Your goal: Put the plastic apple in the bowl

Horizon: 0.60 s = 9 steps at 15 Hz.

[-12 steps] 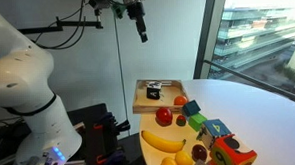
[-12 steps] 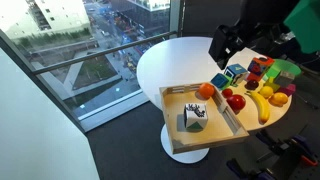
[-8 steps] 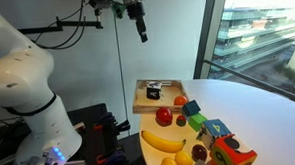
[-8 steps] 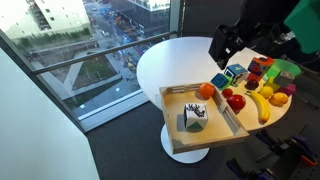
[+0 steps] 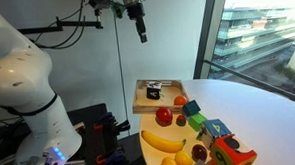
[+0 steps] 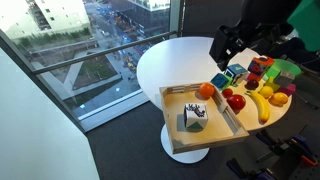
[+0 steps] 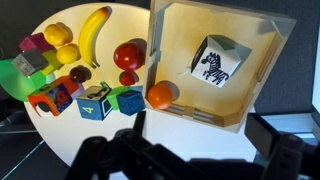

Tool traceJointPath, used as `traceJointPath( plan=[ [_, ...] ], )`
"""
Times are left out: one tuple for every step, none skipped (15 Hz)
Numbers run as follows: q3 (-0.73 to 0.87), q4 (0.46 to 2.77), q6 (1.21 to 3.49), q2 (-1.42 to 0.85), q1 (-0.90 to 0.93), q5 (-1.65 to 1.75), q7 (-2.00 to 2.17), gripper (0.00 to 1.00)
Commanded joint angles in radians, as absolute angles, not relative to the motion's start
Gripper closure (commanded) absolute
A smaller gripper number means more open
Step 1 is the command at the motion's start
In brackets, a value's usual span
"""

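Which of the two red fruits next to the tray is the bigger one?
The plastic apple, glossy plain red, between the banana and the wooden tray; the smaller red fruit lies right beside it, nearer the toy cubes.

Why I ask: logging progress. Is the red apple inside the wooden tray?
No, the plastic apple lies on the white table, outside the wooden tray.
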State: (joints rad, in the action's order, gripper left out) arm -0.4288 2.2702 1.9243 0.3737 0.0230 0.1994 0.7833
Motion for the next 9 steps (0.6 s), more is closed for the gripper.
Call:
traceJointPath(
  plan=[
    [-0.367, 2.275, 1.921, 0.380, 0.065, 0.205, 0.775, 0.00],
    [-0.354, 2.278, 1.920, 0.383, 0.069, 0.202, 0.771, 0.00],
    [-0.343, 2.280, 1.919, 0.385, 0.072, 0.197, 0.767, 0.00],
    [-0.332, 2.283, 1.919, 0.388, 0.075, 0.195, 0.763, 0.00],
    [-0.319, 2.288, 1.918, 0.394, 0.077, 0.189, 0.756, 0.00],
    [-0.309, 2.292, 1.917, 0.397, 0.078, 0.186, 0.752, 0.00],
    [-0.298, 2.296, 1.917, 0.401, 0.079, 0.182, 0.745, 0.00],
    [-0.287, 2.302, 1.918, 0.406, 0.079, 0.177, 0.739, 0.00],
    [-0.277, 2.307, 1.918, 0.410, 0.079, 0.172, 0.731, 0.00]
  ],
)
